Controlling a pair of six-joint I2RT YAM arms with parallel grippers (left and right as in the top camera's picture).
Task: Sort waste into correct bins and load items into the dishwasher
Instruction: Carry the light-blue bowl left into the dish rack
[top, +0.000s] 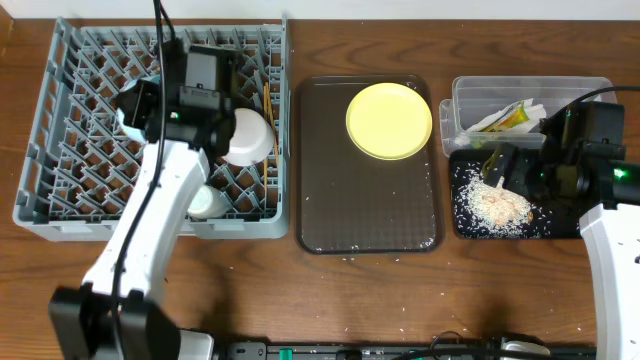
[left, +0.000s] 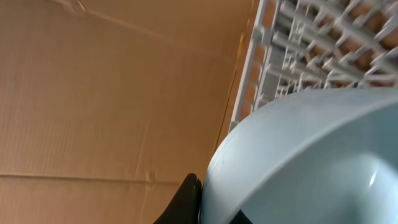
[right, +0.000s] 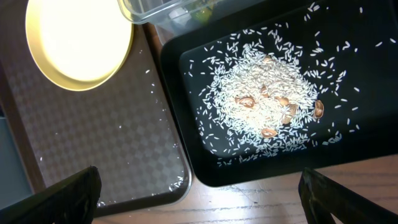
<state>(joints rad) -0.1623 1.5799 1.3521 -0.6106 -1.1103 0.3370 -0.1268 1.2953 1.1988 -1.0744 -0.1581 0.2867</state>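
left gripper tight on light blue bowl over grey dish rack; right gripper agape above rice-strewn black tray

A dark brown wooden bench with visible grain fills the overhead view under even light, a pale strip runs along its far edge at the top of that view, and a plain tan corrugated cardboard sheet stands upright at its left side.
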